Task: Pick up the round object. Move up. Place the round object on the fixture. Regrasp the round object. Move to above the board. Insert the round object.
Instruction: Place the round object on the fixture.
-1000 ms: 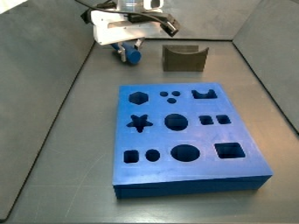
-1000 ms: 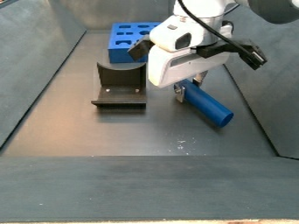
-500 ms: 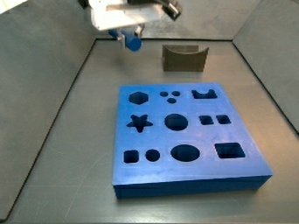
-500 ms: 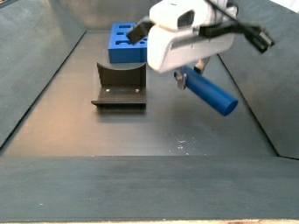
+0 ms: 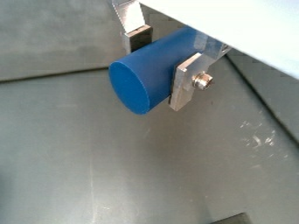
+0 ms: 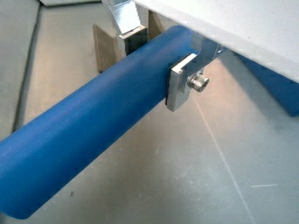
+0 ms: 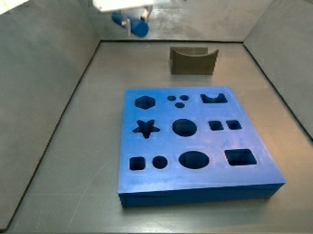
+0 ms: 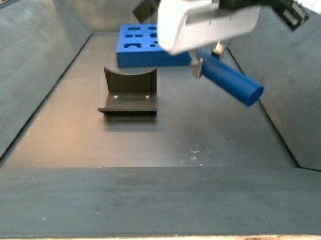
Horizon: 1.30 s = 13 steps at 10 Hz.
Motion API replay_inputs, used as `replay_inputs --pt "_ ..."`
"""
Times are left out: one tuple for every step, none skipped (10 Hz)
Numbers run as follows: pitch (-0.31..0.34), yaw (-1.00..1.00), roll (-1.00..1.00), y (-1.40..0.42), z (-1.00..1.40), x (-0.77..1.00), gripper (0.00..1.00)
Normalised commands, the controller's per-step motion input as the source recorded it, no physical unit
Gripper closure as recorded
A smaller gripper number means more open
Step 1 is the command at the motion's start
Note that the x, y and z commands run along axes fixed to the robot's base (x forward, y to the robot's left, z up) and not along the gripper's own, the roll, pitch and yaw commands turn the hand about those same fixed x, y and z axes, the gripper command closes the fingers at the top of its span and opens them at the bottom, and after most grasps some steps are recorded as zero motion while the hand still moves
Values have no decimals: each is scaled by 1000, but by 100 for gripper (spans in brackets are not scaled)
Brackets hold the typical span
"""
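Observation:
My gripper (image 8: 205, 54) is shut on the round object (image 8: 231, 81), a smooth blue peg, and holds it high above the floor, about level. Both wrist views show the peg (image 5: 152, 69) (image 6: 105, 122) clamped between the silver fingers (image 5: 187, 80) (image 6: 179, 80). In a side view the gripper (image 7: 127, 16) sits at the top of the frame with the peg's end (image 7: 141, 27) below it. The olive-brown fixture (image 7: 192, 60) (image 8: 128, 92) stands on the floor, apart from the peg. The board (image 7: 195, 142) (image 8: 135, 43), a blue slab with shaped holes, lies flat.
Grey walls enclose the dark floor (image 7: 73, 137) on the sides. The fixture also shows behind the peg in a wrist view (image 6: 114, 44).
The gripper has risen with the peg from the floor to well above it, over the last second. The fixture and board have not moved.

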Motion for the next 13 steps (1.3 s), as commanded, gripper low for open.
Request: replay_inputs --pt "24 -9 20 7 1000 -24 100" --pt "32 -12 28 13 982 -27 100" --pt "38 -13 33 16 823 -22 100" --pt "48 -15 36 16 661 -16 100" --pt "57 -14 39 18 498 -7 100" --pt "73 -14 43 20 280 0 100" --pt "-109 -1000 8 122 -15 1000 100" --pt "-103 -1000 -1 120 -49 1000 100" --pt "-104 -1000 -8 117 -44 1000 100" --pt "-96 -1000 -16 113 -39 1000 100" --pt "-92 -1000 -25 109 -41 1000 100" --pt "-88 -1000 -44 106 -43 1000 100" --pt "-70 -930 -62 103 -41 1000 100"
